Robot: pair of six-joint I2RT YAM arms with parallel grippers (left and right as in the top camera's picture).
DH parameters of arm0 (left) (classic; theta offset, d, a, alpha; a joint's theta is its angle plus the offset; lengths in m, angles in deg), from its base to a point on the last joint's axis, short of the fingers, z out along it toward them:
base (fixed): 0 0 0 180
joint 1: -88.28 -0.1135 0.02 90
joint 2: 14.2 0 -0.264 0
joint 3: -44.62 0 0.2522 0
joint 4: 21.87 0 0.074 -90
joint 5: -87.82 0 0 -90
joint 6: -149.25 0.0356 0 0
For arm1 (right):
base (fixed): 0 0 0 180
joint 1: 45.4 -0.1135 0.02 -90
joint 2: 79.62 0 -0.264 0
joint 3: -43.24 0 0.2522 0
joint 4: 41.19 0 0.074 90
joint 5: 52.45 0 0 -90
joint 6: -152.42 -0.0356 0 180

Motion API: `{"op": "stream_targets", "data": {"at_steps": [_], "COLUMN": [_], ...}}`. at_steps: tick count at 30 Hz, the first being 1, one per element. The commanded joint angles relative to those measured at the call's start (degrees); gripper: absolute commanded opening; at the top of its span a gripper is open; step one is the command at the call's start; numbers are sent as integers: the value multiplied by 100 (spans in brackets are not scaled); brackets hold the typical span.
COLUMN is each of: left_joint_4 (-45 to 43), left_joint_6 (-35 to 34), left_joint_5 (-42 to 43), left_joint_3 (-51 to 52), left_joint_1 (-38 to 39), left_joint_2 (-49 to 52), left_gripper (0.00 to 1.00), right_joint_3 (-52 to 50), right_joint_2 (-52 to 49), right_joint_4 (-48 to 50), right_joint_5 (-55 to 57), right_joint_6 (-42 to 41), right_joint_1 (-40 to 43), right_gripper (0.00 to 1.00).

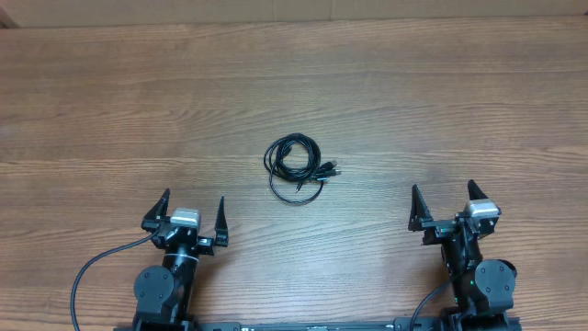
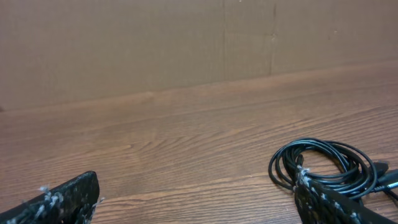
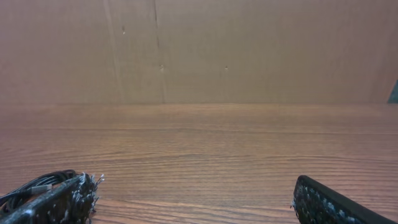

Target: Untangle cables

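The cables (image 1: 296, 164) are thin black cords coiled in one tangled bundle at the middle of the wooden table, with small plugs sticking out on the right side. The bundle shows in the left wrist view (image 2: 323, 163) at the lower right, partly behind a fingertip, and at the lower left edge of the right wrist view (image 3: 34, 185). My left gripper (image 1: 193, 210) is open and empty, near and to the left of the bundle. My right gripper (image 1: 443, 199) is open and empty, near and to the right of it.
A bare wooden table (image 1: 294, 83) runs to a cardboard-coloured wall (image 2: 186, 43) at the back. Thick black arm cables (image 1: 87, 271) trail off the left arm's base at the near edge.
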Motion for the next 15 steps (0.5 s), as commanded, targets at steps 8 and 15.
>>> {"op": "stream_targets", "data": {"at_steps": [8, 15], "left_joint_4": [4, -61], "left_joint_6": [90, 72], "left_joint_5": [72, 96], "left_joint_3": [22, 22], "left_joint_1": [-57, -57], "left_joint_2": [-59, -59], "left_gripper": [99, 100], "right_joint_3": [-57, -57], "right_joint_2": [35, 35], "right_joint_4": [35, 96], "right_joint_5": [-28, -28], "right_joint_6": [7, 7], "right_joint_1": [26, 26], "right_gripper": [100, 100]}}
